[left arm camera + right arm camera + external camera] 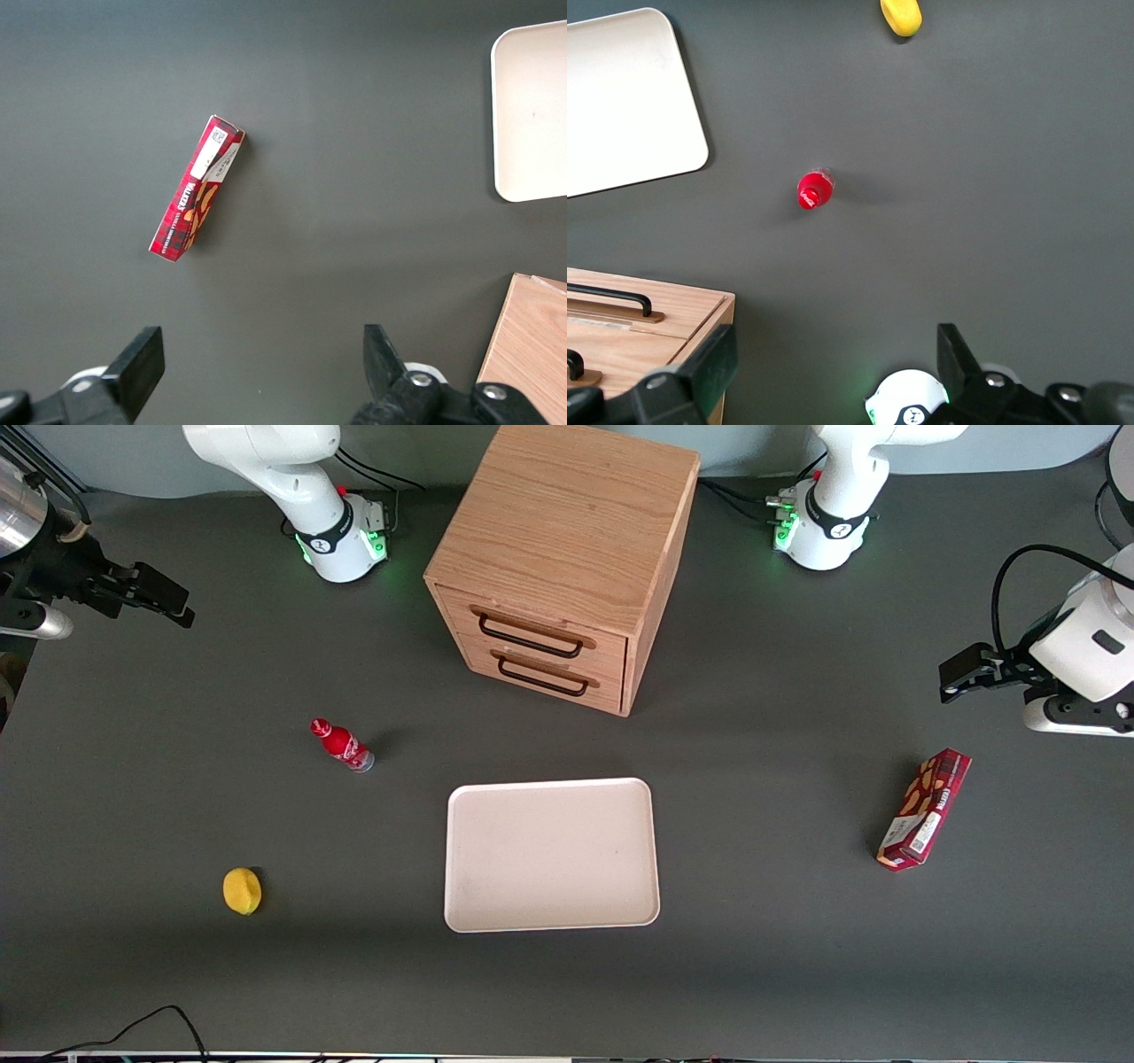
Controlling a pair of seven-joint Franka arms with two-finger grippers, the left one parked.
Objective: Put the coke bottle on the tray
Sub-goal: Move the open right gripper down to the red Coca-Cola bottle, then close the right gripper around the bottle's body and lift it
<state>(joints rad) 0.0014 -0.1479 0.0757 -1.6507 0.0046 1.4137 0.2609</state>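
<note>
Apart, open claw (168,600), slim bottle (342,745), flat tray (551,855)

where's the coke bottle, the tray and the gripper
coke bottle (342,745), front view, red body.
tray (454,859), front view, rim toward the working arm's end.
gripper (173,602), front view, open fingertips, above the table edge.

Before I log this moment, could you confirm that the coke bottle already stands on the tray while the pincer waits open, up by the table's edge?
Not quite: in the front view, the coke bottle stands on the table beside the empty tray, not on it. The pincer does wait open near the table's edge.
</note>
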